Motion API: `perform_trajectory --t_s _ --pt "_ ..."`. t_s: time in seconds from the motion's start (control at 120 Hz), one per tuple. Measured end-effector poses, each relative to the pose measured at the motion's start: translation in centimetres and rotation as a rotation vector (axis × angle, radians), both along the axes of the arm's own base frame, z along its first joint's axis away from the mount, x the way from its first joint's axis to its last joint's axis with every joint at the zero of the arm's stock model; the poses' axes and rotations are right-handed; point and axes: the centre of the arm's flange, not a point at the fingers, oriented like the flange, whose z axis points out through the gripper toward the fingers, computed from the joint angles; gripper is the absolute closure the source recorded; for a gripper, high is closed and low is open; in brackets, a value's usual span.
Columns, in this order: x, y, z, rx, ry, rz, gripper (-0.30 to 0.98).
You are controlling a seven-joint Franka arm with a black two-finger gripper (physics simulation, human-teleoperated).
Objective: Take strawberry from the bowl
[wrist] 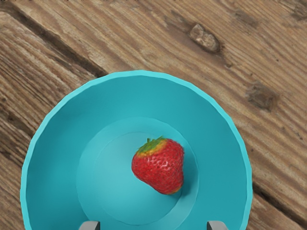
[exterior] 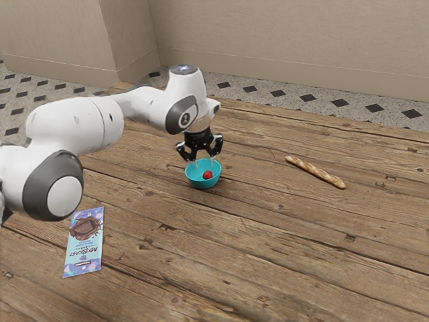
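The strawberry (wrist: 160,167) lies on the floor of the turquoise bowl (exterior: 203,184), off-centre, its green leafy cap turned to one side. Above it the fingers (exterior: 212,159) point down over the bowl, spread apart with nothing pinched between them. The bowl stands upright on the wooden bench (exterior: 268,235). Toward the exterior view's right lies a long baguette (exterior: 315,172), well apart from the bowl; nearer, at the exterior view's left, a wrapped chocolate bar (exterior: 84,243) lies flat.

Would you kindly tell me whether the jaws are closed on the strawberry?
No, the jaws stand wide apart, and the strawberry lies on the bottom of the bowl with neither touching it.
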Motion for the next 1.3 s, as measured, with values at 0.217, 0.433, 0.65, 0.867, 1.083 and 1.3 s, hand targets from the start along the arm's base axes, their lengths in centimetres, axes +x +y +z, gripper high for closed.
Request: perform_trajectory --t_s 0.217,0.433,0.65,0.867,1.083,1.3 --pt "0.5 0.6 -3.2 -0.029 -0.004 0.014 0.45" --pt "0.7 1.5 -3.9 -0.038 -0.011 0.027 0.45" --pt "0.8 1.5 -4.0 -0.041 -0.022 0.026 0.45" --pt "1.5 2.3 -5.9 -0.044 -0.035 0.038 0.45" --pt "2.1 2.2 -5.9 -0.052 -0.058 0.039 0.45" --pt "2.0 2.2 -6.6 -0.053 -0.053 0.043 0.45"
